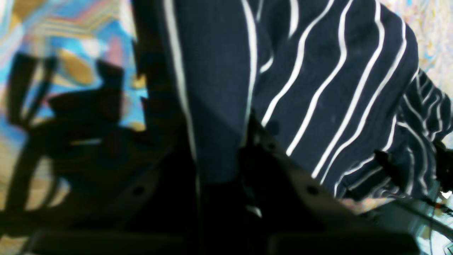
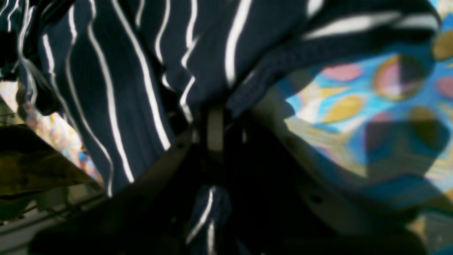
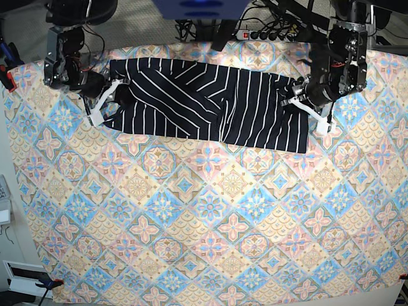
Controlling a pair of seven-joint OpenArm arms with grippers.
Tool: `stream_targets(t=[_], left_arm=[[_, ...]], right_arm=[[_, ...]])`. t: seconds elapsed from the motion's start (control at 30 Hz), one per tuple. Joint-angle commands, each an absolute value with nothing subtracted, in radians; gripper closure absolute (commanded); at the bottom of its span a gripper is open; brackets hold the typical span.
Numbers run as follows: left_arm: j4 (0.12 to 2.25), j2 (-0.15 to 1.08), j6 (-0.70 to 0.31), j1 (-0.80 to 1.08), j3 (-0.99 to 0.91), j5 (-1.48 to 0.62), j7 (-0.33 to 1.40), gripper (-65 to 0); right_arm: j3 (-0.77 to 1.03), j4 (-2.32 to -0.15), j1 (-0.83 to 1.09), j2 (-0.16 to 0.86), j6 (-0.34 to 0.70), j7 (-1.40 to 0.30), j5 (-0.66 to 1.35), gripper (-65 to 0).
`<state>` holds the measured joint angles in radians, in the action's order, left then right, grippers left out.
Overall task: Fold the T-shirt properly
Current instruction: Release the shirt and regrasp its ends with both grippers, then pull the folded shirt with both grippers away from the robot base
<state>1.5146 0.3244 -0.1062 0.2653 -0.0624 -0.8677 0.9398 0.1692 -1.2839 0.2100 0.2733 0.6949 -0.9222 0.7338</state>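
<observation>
The dark navy T-shirt with thin white stripes lies stretched across the far part of the table, folded into a long band. My left gripper is at the band's right end in the base view. In the left wrist view it is shut on the T-shirt, whose fabric runs up between the fingers. My right gripper is at the band's left end. In the right wrist view it is shut on a bunched hem of the T-shirt, with a bit of cloth hanging behind the jaws.
A pastel diamond-patterned tablecloth covers the whole table. A power strip and cables lie beyond the far edge. Red clamps hold the cloth at the left edge and the near left corner.
</observation>
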Motion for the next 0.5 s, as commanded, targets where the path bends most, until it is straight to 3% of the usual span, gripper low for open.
stream_targets(t=[0.0, 0.47], left_arm=[[1.527, 0.321, -0.119, 0.26, -0.064, -0.885, 0.943, 0.0], [1.486, 0.236, -0.117, 0.188, -0.064, -0.883, 0.943, 0.0]], right_arm=[[0.179, -1.31, 0.183, 0.305, 0.698, -0.909, 0.759, -4.2], [0.179, -1.322, -0.016, 0.437, 0.698, -0.909, 0.756, -4.2]])
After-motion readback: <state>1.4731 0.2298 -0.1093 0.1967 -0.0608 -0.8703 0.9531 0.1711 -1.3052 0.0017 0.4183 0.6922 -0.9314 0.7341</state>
